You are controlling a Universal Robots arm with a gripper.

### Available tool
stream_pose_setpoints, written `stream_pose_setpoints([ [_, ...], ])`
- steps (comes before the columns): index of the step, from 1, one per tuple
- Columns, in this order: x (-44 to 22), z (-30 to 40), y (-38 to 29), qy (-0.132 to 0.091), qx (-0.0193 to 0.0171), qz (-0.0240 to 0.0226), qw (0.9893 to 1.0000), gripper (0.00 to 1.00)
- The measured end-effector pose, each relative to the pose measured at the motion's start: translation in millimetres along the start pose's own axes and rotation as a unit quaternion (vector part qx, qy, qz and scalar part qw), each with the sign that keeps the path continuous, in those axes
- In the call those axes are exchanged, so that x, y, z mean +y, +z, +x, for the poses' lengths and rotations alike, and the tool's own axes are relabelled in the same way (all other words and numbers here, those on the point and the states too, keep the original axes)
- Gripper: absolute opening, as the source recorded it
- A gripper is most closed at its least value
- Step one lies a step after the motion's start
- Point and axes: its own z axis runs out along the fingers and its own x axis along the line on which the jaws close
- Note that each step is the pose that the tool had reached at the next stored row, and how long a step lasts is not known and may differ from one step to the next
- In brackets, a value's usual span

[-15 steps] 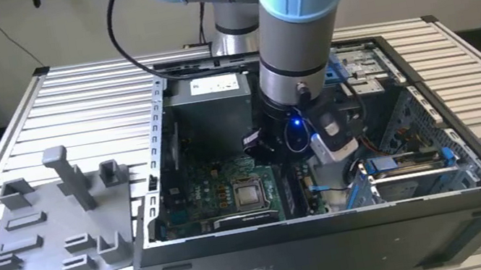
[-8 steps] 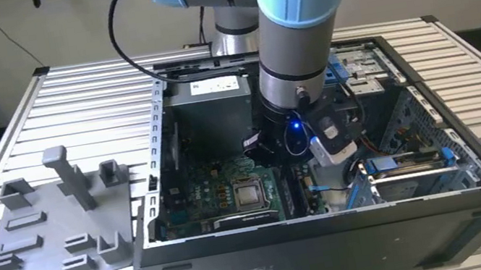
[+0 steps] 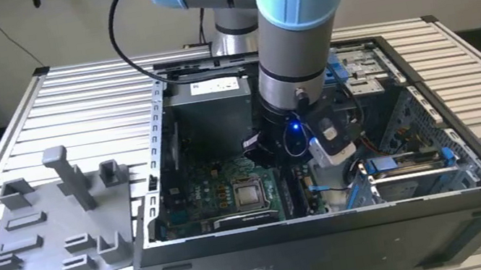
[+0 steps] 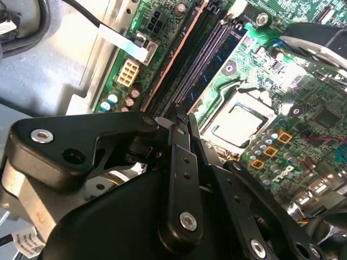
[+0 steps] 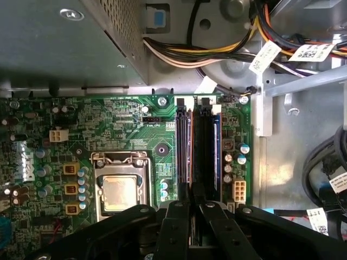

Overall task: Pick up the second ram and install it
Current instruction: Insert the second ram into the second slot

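Second ram (image 5: 203, 151) stands edge-on along the memory slots of the motherboard (image 5: 124, 119), beside the processor socket (image 5: 119, 192); I cannot tell whether it is fully seated. My gripper (image 5: 195, 208) is clenched on its near end, low inside the open computer case (image 3: 336, 236) on the desk (image 3: 77, 89)
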Motion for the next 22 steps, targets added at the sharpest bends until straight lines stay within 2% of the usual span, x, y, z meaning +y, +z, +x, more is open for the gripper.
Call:
stream_pose_setpoints([
  [8, 0.4, 0.0, -0.1, -0.009, -0.0006, -0.0001, 1.0, 0.14],
  [10, 0.4, 0.1, -0.2, -0.017, -0.0026, -0.0003, 0.9998, 0.14],
  [12, 0.4, 0.1, -0.2, -0.024, -0.0073, -0.0005, 0.9997, 0.14],
  [22, 0.3, 1.0, 1.9, -0.025, -0.0076, -0.0006, 0.9997, 0.14],
])
